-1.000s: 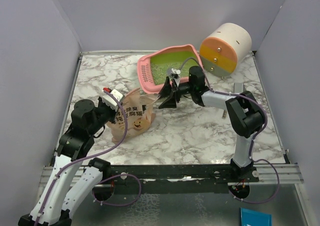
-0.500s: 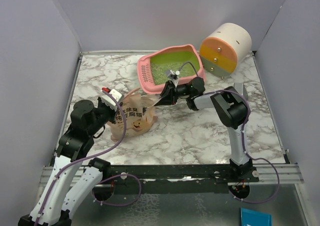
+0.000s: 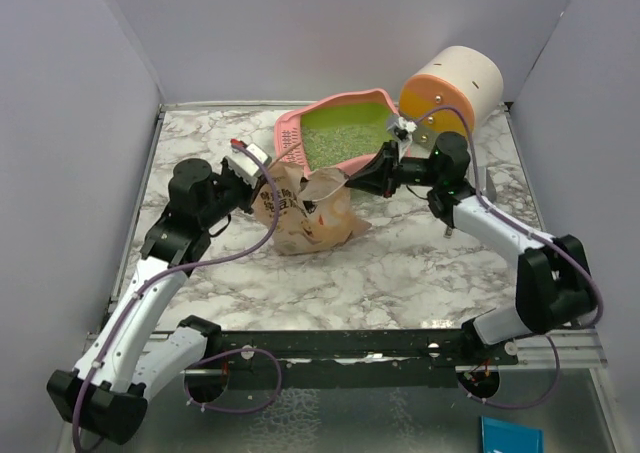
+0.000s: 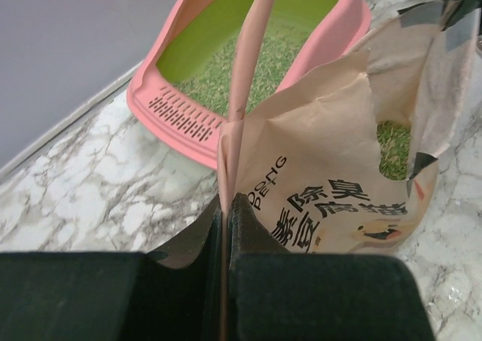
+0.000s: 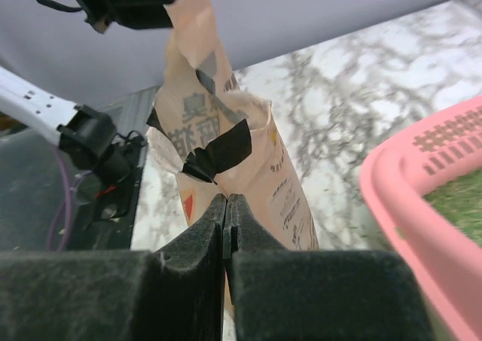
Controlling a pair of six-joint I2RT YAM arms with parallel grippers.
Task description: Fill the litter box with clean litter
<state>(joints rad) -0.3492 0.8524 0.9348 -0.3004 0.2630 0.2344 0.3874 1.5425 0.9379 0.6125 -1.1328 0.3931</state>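
Observation:
The pink litter box (image 3: 300,131) stands at the back, its green inside partly covered with pale clean litter (image 3: 345,138). The tan printed pouch (image 3: 305,213) hangs stretched just in front of it, held between both arms. My left gripper (image 3: 258,171) is shut on the pouch's left top edge (image 4: 239,92), seen edge-on in the left wrist view. My right gripper (image 3: 345,181) is shut on its right top edge. The pouch mouth gapes and shows litter inside (image 4: 392,149). In the right wrist view the pouch (image 5: 226,153) rises beyond my shut right gripper (image 5: 227,199), and the box rim (image 5: 422,198) is at right.
A round white, orange and yellow drawer cabinet (image 3: 450,91) sits at the back right, close behind my right arm. Grey walls close in the marble table (image 3: 400,263) on the left, back and right.
The right gripper closed on the pouch's edge and its arm swung right. The left arm reached forward. The pouch rose and moved right, toward the litter box.

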